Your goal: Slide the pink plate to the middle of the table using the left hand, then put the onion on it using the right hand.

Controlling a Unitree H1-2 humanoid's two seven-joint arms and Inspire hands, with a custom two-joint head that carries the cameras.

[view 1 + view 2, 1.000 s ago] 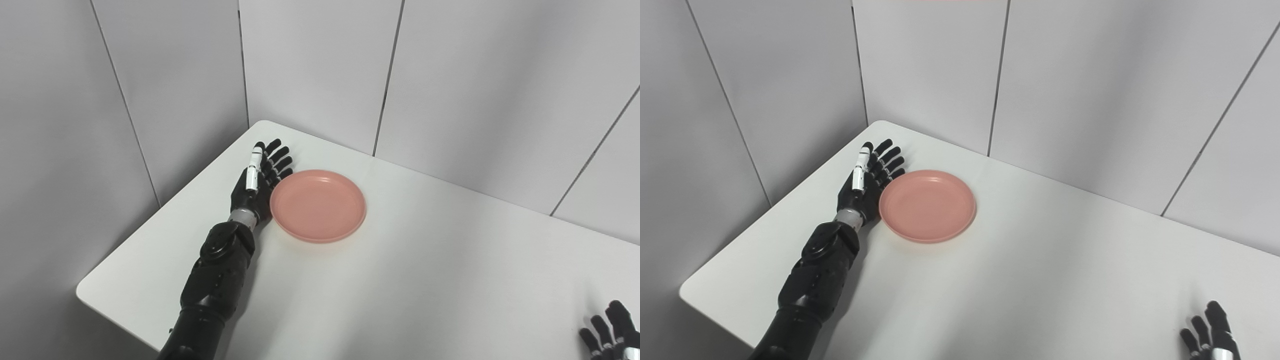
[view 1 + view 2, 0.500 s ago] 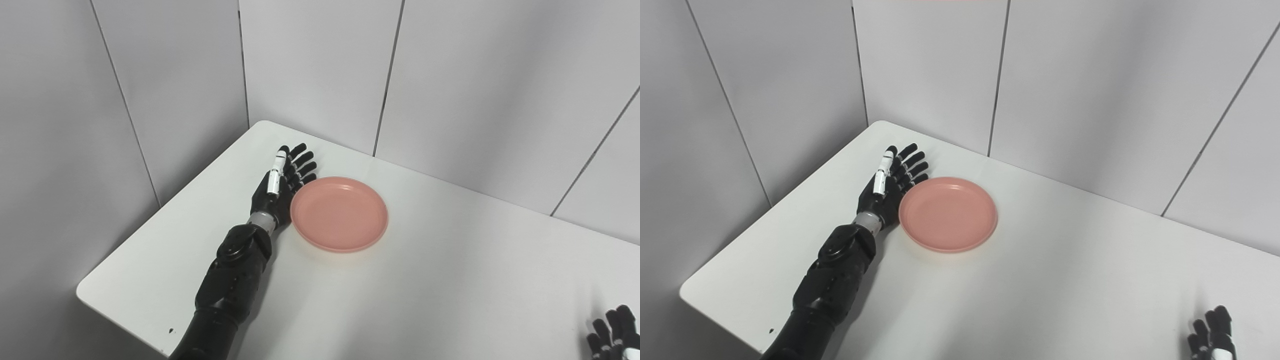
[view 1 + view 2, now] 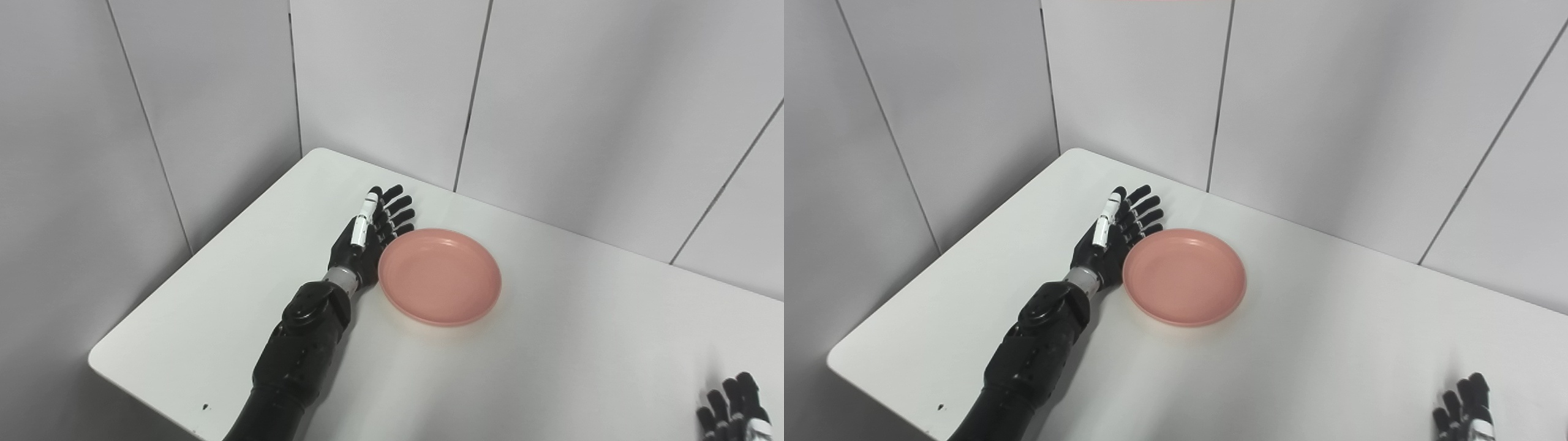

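Note:
An empty pink plate (image 3: 440,275) lies flat on the white table (image 3: 551,343), left of the table's middle. My left hand (image 3: 369,237) stands on edge with its fingers stretched out and apart, its palm side pressed against the plate's left rim; it holds nothing. At the bottom right corner only the fingertips of my right hand (image 3: 732,410) show, spread and with nothing in them. No onion shows in either view.
Grey wall panels close the table in at the back and the left, meeting at the far left corner (image 3: 312,153). The table's near left edge (image 3: 147,392) runs just beside my left forearm. A small dark speck (image 3: 204,406) marks the tabletop there.
My left hand has pushed the pink plate to the right and slightly nearer, staying against its left rim. The right hand's fingertips have shifted slightly left at the frame's corner.

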